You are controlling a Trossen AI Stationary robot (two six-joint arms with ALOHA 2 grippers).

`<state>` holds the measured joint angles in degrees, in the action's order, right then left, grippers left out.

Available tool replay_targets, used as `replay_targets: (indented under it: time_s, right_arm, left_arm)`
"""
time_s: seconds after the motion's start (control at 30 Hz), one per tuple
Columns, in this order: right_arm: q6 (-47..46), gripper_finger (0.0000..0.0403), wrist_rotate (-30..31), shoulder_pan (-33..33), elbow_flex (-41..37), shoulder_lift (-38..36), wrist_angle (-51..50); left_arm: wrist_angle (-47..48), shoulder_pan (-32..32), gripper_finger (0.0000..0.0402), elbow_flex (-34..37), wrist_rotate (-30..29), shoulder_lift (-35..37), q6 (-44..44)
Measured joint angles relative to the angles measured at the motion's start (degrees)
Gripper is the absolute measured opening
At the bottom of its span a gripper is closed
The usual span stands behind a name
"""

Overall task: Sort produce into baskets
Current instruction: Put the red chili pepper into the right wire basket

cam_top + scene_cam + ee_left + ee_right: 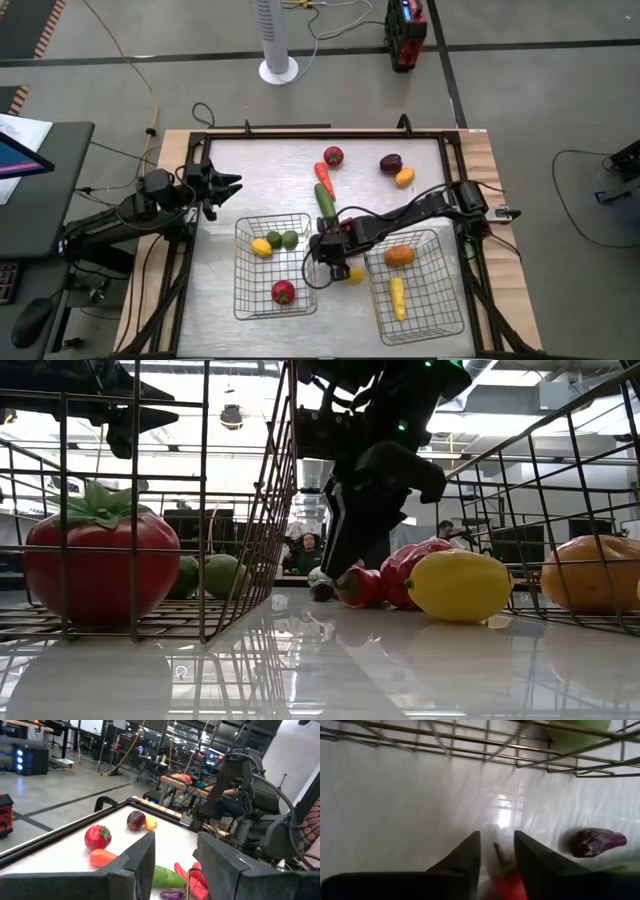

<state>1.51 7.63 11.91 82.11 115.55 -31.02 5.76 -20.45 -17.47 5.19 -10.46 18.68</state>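
Observation:
Two wire baskets stand near the front. The left basket (240, 290) holds a lemon, two green pieces and a red tomato (283, 291). The right basket (440, 300) holds an orange piece and a yellow corn. My right gripper (333, 262) is down between the baskets, closing on a small red pepper (507, 882) beside a yellow lemon (355, 273) and a small purple eggplant (595, 842). My left gripper (228, 186) waits open and empty at the table's left. More produce lies at the far middle, among it a cucumber (326, 203) and a carrot (322, 172). My right gripper has the red pepper between its two fingers, near its stem end (499, 854). The fingers slant down from the table's right. In the low view the pepper (362, 586) rests on the table under the fingers.
A red round piece (333, 156), a maroon piece (390, 163) and a yellow-orange piece (404, 177) lie toward the far edge. A black raised frame (320, 135) borders the table. People sit in the room beyond, in the low view (305, 550).

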Motion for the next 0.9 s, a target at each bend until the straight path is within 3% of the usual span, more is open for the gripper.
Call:
replay_targets:
  time_s: [0.2, 0.47, 0.6, 0.7, 0.9]
  right_arm:
    - [0.0, 0.0081, -0.1, -0.5, 0.0, 0.0, -0.2]
    - [0.0, 0.0069, -2.1, -0.5, 0.0, 0.0, -0.8]
    - [0.0, 0.0043, -1.8, -0.8, 0.0, 0.0, -1.3]
    - [0.9, 0.0017, -1.0, -1.2, 1.4, 0.0, -5.2]
    - [1.6, 0.0019, 0.2, -2.0, 7.5, -0.1, -14.3]
  left_arm:
    - [0.0, 0.0, 0.0133, 0.0, 0.0, 0.0, 0.0]
    - [0.0, 0.0, 0.0133, 0.0, 0.0, 0.0, 0.0]
    - [0.0, 0.0, 0.0133, 0.0, 0.0, 0.0, 0.0]
    - [0.0, 0.0, 0.0133, 0.0, 0.0, 0.0, 0.0]
    - [0.0, 0.0, 0.0133, 0.0, 0.0, 0.0, 0.0]
